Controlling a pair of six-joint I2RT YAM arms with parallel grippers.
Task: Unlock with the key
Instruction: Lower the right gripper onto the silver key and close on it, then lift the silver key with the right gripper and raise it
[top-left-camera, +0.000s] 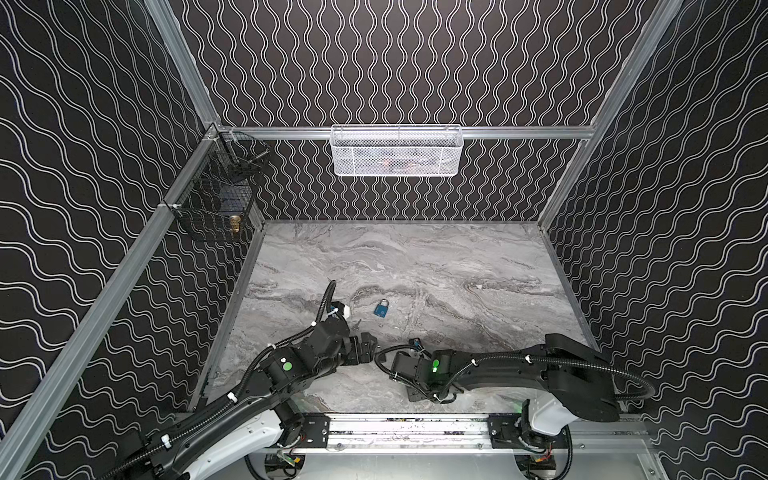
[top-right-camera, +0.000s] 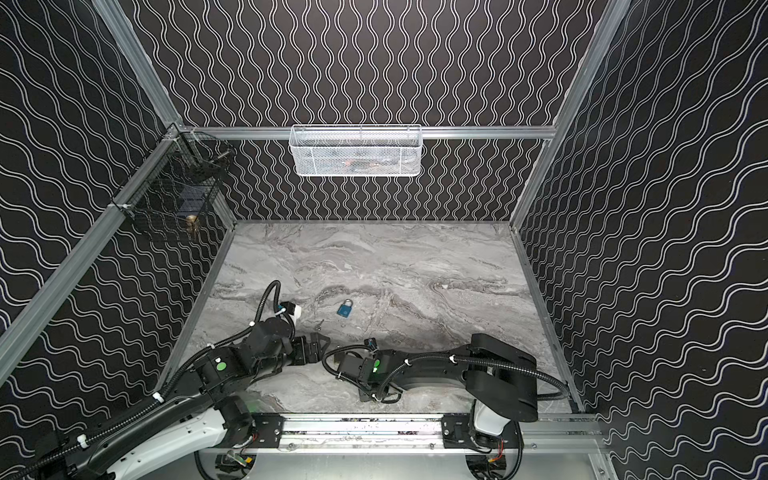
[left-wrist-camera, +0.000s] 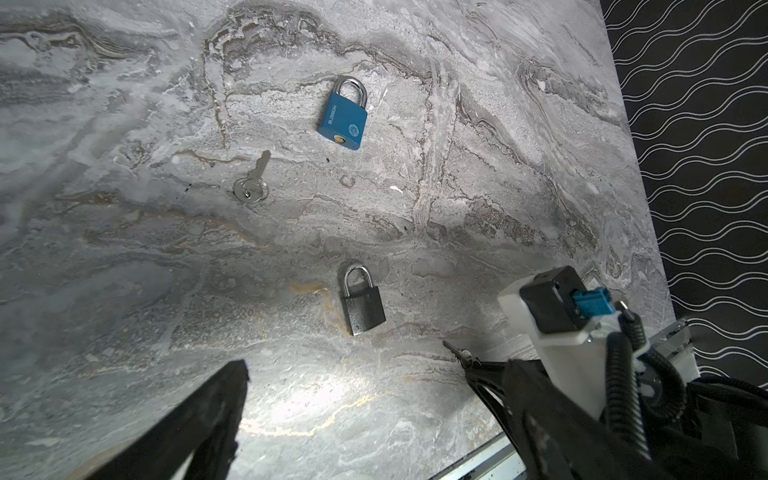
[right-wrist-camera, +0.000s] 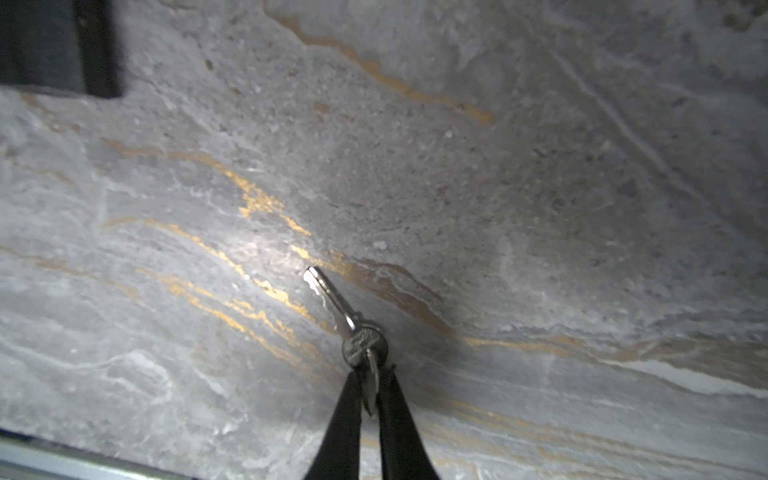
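My right gripper (right-wrist-camera: 370, 376) is closing on the ring through the round head of a small silver key (right-wrist-camera: 332, 301), whose blade sticks out just above the marble table. In the left wrist view the same key (left-wrist-camera: 456, 352) hangs a short way from a black padlock (left-wrist-camera: 362, 305) lying flat. Farther off lies a blue padlock (left-wrist-camera: 344, 118), which both top views also show (top-left-camera: 381, 308) (top-right-camera: 345, 308). My left gripper (left-wrist-camera: 374, 415) stands open over bare table near the black padlock, with nothing between its fingers. In both top views the arms hide the black padlock.
A second key on a ring (left-wrist-camera: 251, 187) lies on the table between the two padlocks, off to one side. A white mesh basket (top-left-camera: 397, 151) hangs on the back wall and a black wire basket (top-left-camera: 216, 195) on the left wall. The metal rail (top-left-camera: 407, 430) runs along the front edge.
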